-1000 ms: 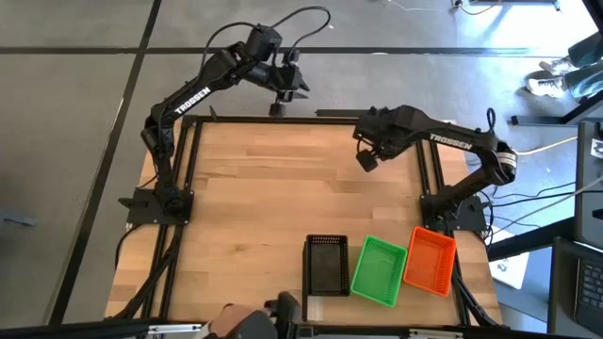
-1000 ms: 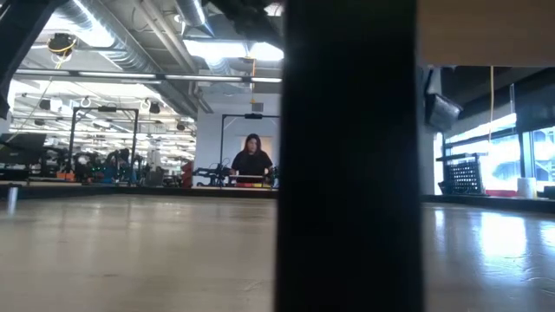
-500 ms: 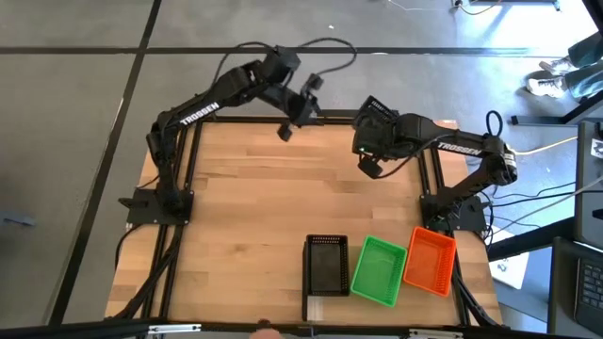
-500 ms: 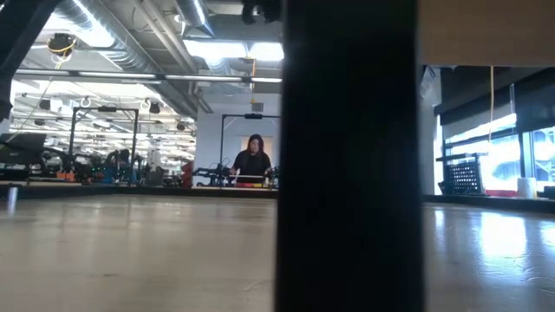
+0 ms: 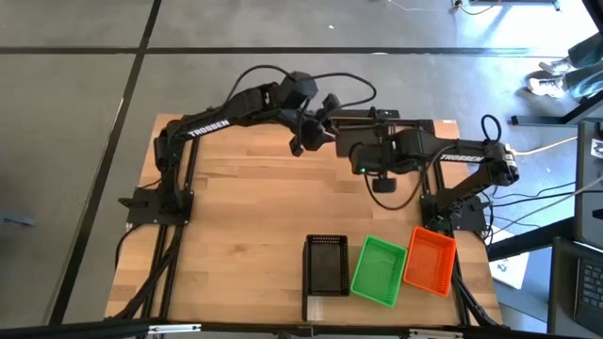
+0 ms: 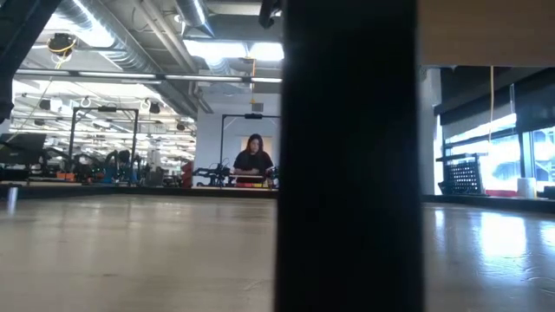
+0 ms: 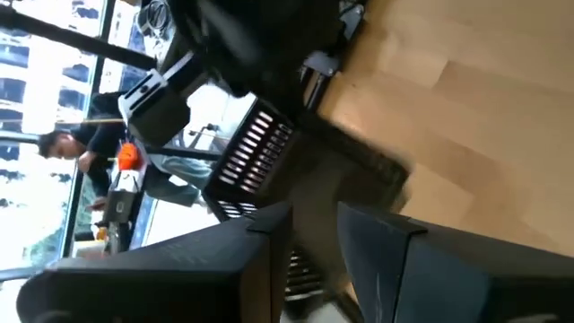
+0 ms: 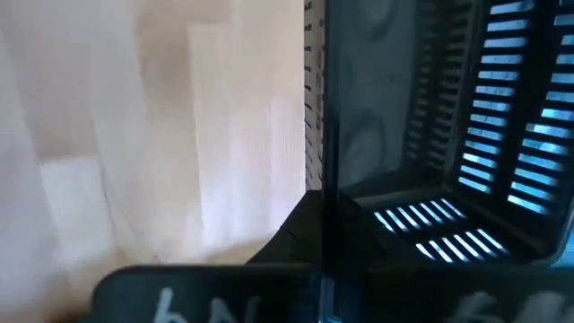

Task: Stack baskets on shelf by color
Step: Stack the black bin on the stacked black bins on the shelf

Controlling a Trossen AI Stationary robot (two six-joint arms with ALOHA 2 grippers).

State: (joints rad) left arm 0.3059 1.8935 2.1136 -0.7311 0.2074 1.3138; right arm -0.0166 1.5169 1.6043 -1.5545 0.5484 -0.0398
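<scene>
Black basket (image 5: pixel 326 265), green basket (image 5: pixel 378 270) and orange basket (image 5: pixel 430 260) in a row, well apart from left gripper (image 5: pixel 300 144) and right gripper (image 5: pixel 382 183); left gripper empty, right gripper holding another black basket.

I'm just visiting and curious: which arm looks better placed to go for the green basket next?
Probably the right. The right pincer hangs nearer the green basket than the left pincer, which is up by the far edge of the table, and the right arm's base stands on that basket's side.

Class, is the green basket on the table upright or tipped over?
Upright: the high view looks straight down into the green basket, showing its open top and floor.
</scene>
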